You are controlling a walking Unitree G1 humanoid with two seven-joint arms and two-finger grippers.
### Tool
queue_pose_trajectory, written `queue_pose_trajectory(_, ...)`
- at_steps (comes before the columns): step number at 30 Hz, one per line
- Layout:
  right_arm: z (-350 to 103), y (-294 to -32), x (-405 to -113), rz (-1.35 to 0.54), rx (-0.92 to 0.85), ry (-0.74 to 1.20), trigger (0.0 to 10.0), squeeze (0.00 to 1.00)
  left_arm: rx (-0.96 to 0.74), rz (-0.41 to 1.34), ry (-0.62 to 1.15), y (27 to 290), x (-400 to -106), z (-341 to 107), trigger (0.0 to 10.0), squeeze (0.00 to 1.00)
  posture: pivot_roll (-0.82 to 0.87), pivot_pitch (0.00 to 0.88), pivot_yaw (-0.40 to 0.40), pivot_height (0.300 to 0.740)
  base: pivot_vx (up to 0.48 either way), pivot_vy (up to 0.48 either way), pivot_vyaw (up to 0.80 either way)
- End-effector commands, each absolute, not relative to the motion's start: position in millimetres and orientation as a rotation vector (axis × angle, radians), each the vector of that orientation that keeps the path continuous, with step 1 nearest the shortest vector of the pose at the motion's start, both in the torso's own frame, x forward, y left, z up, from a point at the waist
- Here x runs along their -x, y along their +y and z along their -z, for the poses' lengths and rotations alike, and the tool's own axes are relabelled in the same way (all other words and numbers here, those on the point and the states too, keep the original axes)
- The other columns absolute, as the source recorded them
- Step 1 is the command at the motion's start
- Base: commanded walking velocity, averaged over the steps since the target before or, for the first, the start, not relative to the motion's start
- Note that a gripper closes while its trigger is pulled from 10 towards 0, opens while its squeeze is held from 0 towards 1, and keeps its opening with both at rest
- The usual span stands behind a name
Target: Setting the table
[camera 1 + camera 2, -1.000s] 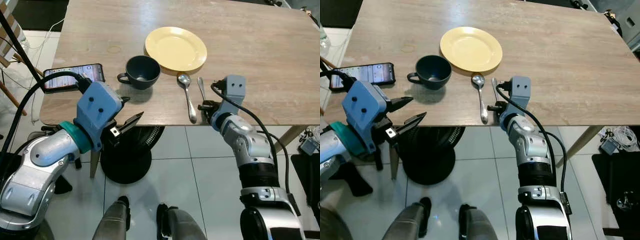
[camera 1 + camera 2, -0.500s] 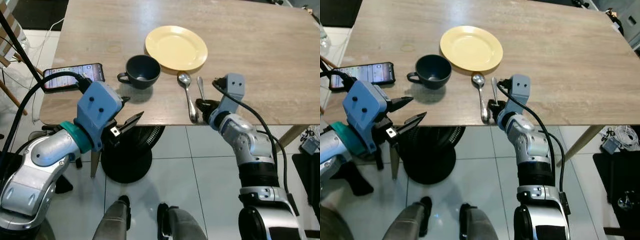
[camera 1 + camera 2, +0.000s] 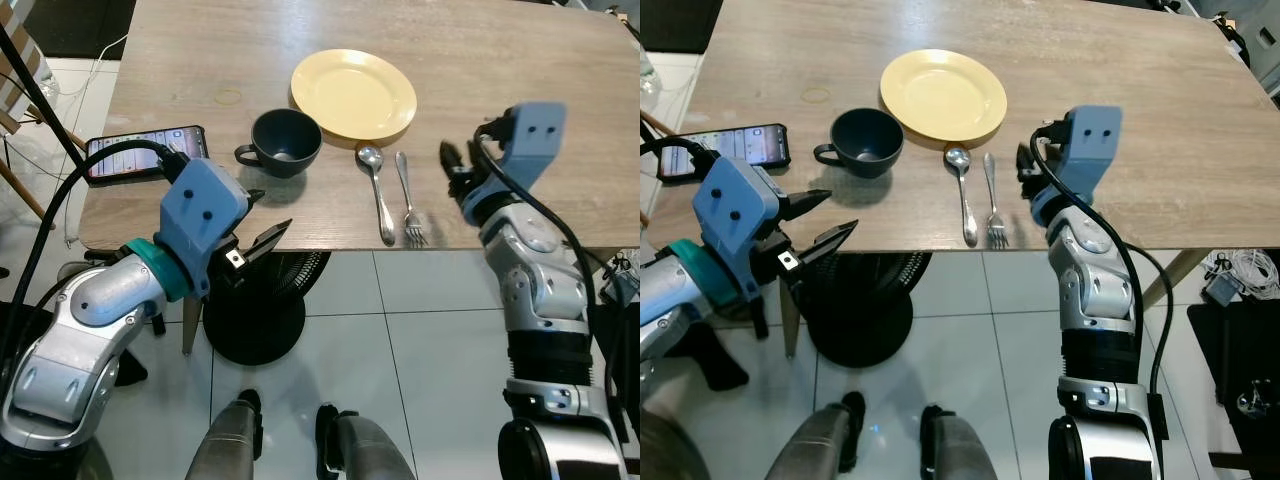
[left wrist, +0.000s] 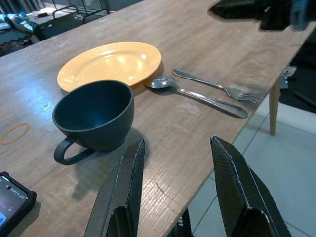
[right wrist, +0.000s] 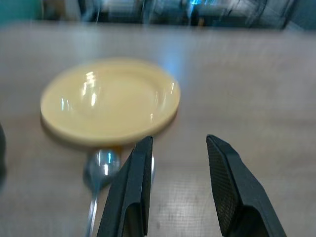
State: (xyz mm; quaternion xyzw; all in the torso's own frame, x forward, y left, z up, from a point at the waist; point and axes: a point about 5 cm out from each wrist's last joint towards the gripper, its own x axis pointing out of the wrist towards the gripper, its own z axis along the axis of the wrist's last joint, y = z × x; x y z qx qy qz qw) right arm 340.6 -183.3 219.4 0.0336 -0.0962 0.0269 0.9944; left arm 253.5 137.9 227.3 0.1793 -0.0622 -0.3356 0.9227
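Already much of the setting looks laid on the pale wooden table [image 3: 520,70]: a round yellow plate [image 3: 352,94] sits at upper centre of the left eye view, a dark blue cup [image 3: 282,144] just left of it, and below the plate a silver spoon [image 3: 377,190] and silver fork [image 3: 406,197] lie side by side, close but apart, tines near the table's front edge. The right gripper [image 5: 178,185], fingers parted and holding nothing, hovers right of the fork. The left gripper [image 4: 183,195], also spread and empty, hangs at lower left off the table edge, pointing at the cup. A knife or napkin may remain, I judge. A black smartphone [image 3: 145,152] lies at far left; nothing blocks the place setting.
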Motion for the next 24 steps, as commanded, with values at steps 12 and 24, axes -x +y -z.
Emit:
queue_pose_trajectory(12,-195.6,-171.4,-299.9,0.068,-0.031,-0.275,10.0,0.0,-0.308,0.608,-0.085,134.6,-262.6,-211.9,10.0,0.0,0.05,0.06,-0.006,0.74,0.0,0.0,0.0)
queue_pose_trajectory(24,-185.6,-181.4,-290.0,0.234,-0.023,-0.29,10.0,0.0,-0.358,0.366,-0.053,140.4,-288.3,-216.8,10.0,0.0,0.04,0.036,0.009,0.74,0.0,0.0,0.0)
